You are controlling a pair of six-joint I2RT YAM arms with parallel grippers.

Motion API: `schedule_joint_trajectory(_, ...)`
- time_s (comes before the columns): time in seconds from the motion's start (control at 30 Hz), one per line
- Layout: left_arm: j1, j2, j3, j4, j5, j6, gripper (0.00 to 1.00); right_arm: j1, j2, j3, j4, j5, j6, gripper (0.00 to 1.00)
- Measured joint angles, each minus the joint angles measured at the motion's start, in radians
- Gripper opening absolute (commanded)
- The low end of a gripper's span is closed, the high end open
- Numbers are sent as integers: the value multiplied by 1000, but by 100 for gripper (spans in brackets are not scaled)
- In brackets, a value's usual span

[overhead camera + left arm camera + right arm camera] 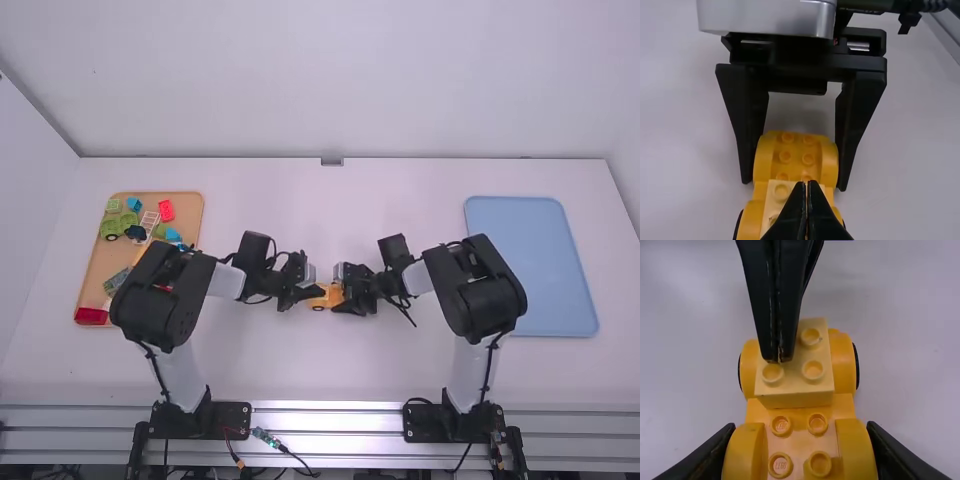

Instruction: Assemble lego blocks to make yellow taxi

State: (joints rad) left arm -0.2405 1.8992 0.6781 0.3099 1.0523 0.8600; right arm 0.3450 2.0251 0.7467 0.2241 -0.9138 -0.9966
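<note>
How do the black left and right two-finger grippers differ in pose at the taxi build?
Spacing: the left gripper has its fingers together; the right gripper has its fingers apart, with the car base between them.
Placement: the left gripper's tips are at the top of the small pale-yellow studded block; the right gripper straddles the rounded, studded end of the orange-yellow wheeled car base.
Shared: both are at the same build.
</note>
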Motion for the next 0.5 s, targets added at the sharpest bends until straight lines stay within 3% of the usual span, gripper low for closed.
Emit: schedule_joint_trajectory(0.5,-2,-29,-45,74,-66,-61,2,0,0,0,12,5,11,45)
